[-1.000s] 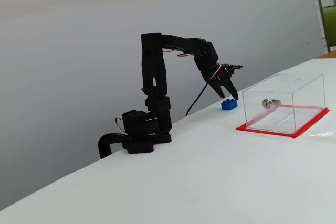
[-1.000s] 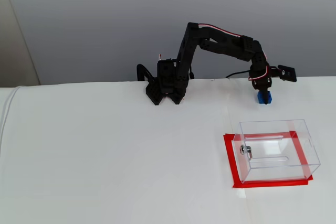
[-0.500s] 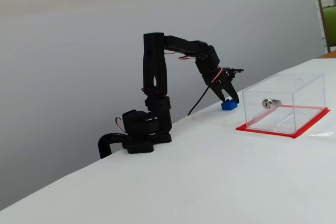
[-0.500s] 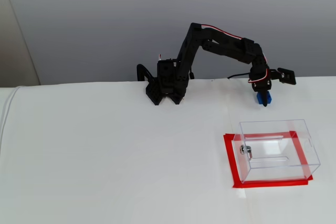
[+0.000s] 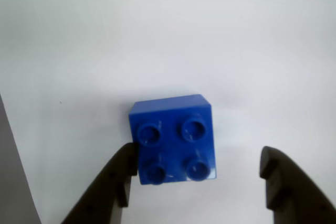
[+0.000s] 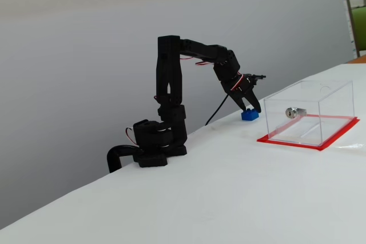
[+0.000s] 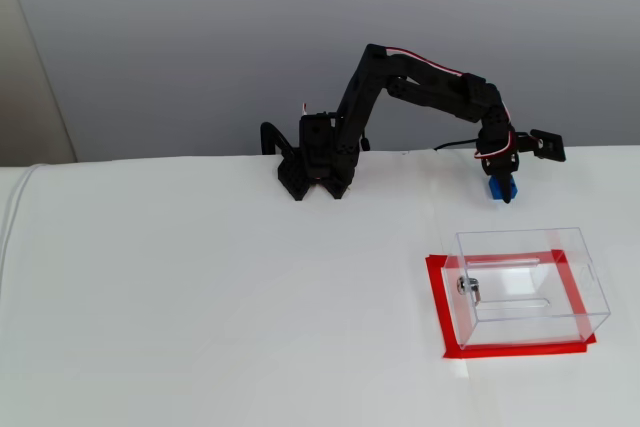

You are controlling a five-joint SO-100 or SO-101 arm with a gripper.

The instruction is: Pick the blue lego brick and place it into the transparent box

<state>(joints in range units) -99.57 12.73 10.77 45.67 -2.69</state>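
Hung with dark fingers spread apart, gripper (image 5: 199, 177) low over the blue lego brick (image 5: 173, 139) in the wrist view, left fingertip (image 5: 126, 163) touching the brick's left edge, right fingertip (image 5: 273, 169) well clear of it. Rested studs-up on the white table (image 6: 229, 198), brick (image 6: 249, 115) near the far edge, beneath the black arm (image 7: 420, 87). Stood apart from it, transparent box (image 6: 309, 112) on its red base, silver lock (image 7: 468, 287) on one wall, nothing blue inside.

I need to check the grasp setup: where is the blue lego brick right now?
The blue lego brick sits on the white table between the open gripper fingers in the wrist view, touching the left one, beyond the transparent box.
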